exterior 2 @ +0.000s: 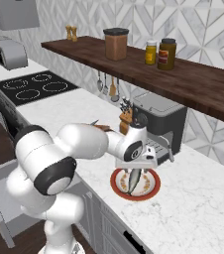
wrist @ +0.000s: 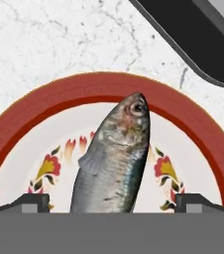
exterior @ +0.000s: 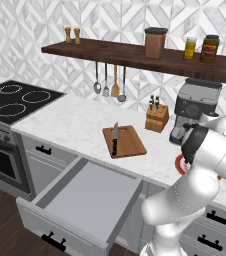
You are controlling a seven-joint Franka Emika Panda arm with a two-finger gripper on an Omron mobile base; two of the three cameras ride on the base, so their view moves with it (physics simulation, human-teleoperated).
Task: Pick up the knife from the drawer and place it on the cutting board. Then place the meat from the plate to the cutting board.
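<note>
Directly under my hand lies the meat [wrist: 115, 158], a silvery fish with its head toward 12 o'clock in the hand view, on the plate [wrist: 29, 115]. My gripper [wrist: 112, 203] is spread wide and grasps nothing; one finger tip [wrist: 28, 202] is at the left of the fish and the other at the right, both apart from it. Painted on the cream centre of the plate I see red and yellow flowers, no writing. At 1 o'clock from the plate is the dark base of the coffee machine [exterior 2: 158, 124].

From the right base view my gripper [exterior 2: 134, 173] hangs just above the plate [exterior 2: 151, 191] on the marble counter [exterior 2: 193, 198].

From the left base view the knife [exterior: 115, 139] lies on the cutting board [exterior: 129, 142], blade toward 12 o'clock. At 7 o'clock from the board the drawer [exterior: 87, 192] stands pulled out, its flat grey inside showing. At 2 o'clock from the board is the knife block [exterior: 156, 117]. On the shelf [exterior: 85, 49] stand two jars [exterior: 205, 48] with labels too small for me to read.
</note>
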